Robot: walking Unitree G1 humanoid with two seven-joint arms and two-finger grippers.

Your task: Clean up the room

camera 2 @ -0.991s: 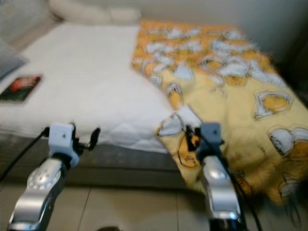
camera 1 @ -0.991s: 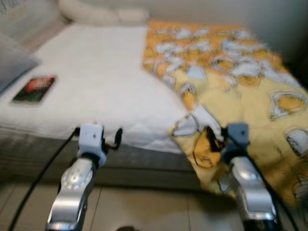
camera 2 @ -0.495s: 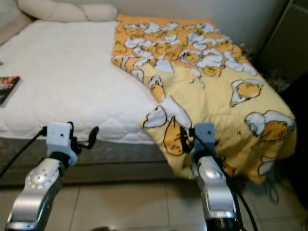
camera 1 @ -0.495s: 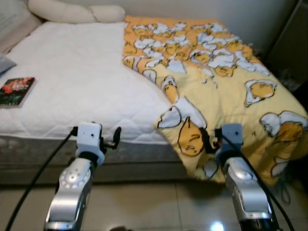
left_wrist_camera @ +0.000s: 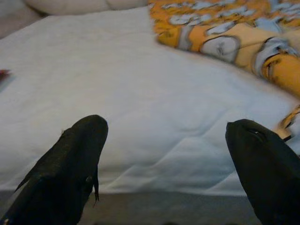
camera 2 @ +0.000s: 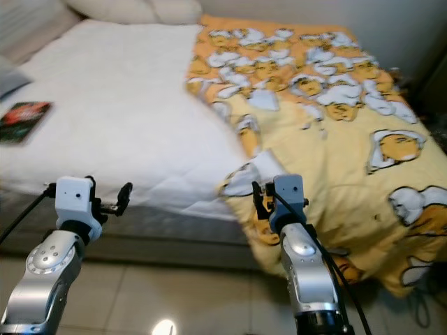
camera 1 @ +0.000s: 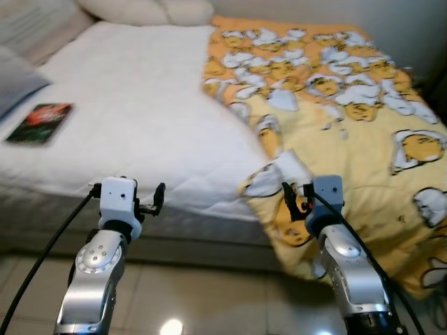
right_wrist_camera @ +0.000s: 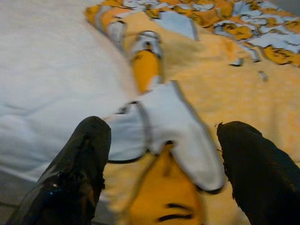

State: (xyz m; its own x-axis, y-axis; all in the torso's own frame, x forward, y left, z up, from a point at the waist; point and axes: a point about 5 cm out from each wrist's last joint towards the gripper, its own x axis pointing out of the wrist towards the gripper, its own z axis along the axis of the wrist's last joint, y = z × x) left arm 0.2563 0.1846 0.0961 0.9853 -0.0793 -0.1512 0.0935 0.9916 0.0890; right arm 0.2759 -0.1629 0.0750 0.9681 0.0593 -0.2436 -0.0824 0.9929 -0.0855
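Facing bed [camera 1: 126, 125] w/ white mattress; yellow cartoon-print blanket [camera 1: 349, 118] spread over robot's right half, corner draped off front edge. Right gripper [right_wrist_camera: 161, 164] held just before that folded corner, fingers [right_wrist_camera: 79, 168] spread apart, empty, blanket corner between them but not touching. Left gripper [left_wrist_camera: 164, 159] raised before bare mattress edge, fingers [left_wrist_camera: 70, 164] likewise parted, grasping nothing. Book [camera 1: 38, 123] lying flat on mattress, well apart to the left. Pillow [camera 1: 147, 10] at head of bed.
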